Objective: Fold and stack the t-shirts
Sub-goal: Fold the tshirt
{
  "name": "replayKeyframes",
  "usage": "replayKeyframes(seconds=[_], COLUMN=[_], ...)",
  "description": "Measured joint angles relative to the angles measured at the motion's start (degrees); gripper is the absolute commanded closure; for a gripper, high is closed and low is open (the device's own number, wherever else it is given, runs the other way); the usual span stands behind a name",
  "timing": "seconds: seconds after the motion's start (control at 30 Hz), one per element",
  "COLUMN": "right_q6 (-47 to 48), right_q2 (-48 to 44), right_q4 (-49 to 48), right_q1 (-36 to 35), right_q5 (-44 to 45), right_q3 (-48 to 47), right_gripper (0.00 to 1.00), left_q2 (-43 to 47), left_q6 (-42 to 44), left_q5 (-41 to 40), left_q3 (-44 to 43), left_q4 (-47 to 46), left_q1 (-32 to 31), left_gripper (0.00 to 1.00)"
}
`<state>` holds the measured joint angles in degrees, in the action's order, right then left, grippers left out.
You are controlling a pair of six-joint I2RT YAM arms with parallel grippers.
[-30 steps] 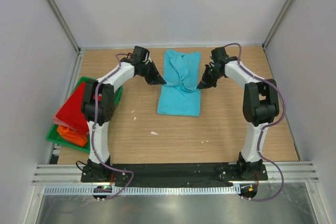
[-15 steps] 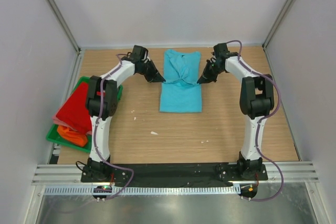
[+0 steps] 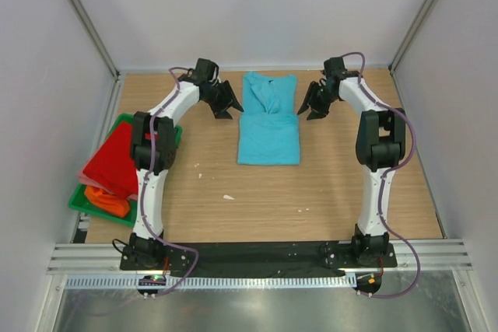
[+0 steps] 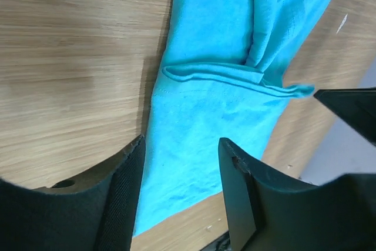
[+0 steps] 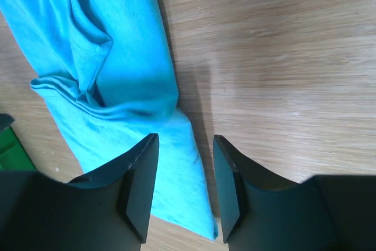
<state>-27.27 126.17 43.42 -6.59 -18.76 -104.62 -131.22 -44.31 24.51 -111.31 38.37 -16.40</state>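
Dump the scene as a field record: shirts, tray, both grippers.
turquoise t-shirt: flat on the table, far centre, narrowed into a strip with a cross crease
red t-shirt: draped over the green tray, left side
orange t-shirt: in the tray, under the red one
left gripper: open, at the turquoise shirt's left edge, holding nothing
right gripper: open, at its right edge, holding nothing
stack: none yet

**My corner: a wooden table boxed in white**

I work over a light wood-grain table, evenly lit, with only soft shadows. A plain white back wall, left wall and right wall close it in, with slanting aluminium posts at the far corners. Along the near edge lie a black strip, an aluminium rail and dull sheet metal
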Motion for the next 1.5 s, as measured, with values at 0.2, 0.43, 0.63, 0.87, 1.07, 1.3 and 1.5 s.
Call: replayKeyframes(seconds=[0.2, 0.43, 0.63, 0.87, 1.07, 1.3, 1.5], right_q6=[1.03, -4.61, -11.82, -9.64, -6.34, -3.91, -2.69], right_q2=[-4.35, -7.43, -1.86, 1.79, -6.84, -17.4, -18.56], right_q4=[-1.44, -13.94, -25.66, -21.79, -17.44, -17.14, -17.55], right_q1=[-1.81, -7.34, -6.62, -3.52, -2.89, -7.28, -7.54], right_q5=[0.68, -5.92, -12.61, -13.33, -11.76, -14.34, -14.84], right_q3=[5.14, 13.68, 14.25, 13.25, 16.22, 24.81, 37.51], right_gripper=[0.59, 0.89, 0.93, 0.9, 0.71, 0.77, 0.81], left_q2=[3.54, 3.28, -0.48, -0.48, 9.9, 15.17, 14.91], left_q6=[2.8, -0.7, -3.98, 2.23, 6.49, 5.88, 5.4], left_q5=[-0.72, 6.23, 10.78, 9.25, 8.59, 9.46, 7.91], left_q3=[1.75, 7.56, 8.46, 9.64, 21.79, 29.86, 34.95], left_q4=[0.7, -8.31, -15.98, -11.45, -8.02, -10.51, -11.17], left_q1=[-0.85, -5.84, -7.74, -6.69, -7.8, -10.75, -11.23], left_gripper=[0.77, 0.85, 0.87, 0.74, 0.77, 0.79, 0.82])
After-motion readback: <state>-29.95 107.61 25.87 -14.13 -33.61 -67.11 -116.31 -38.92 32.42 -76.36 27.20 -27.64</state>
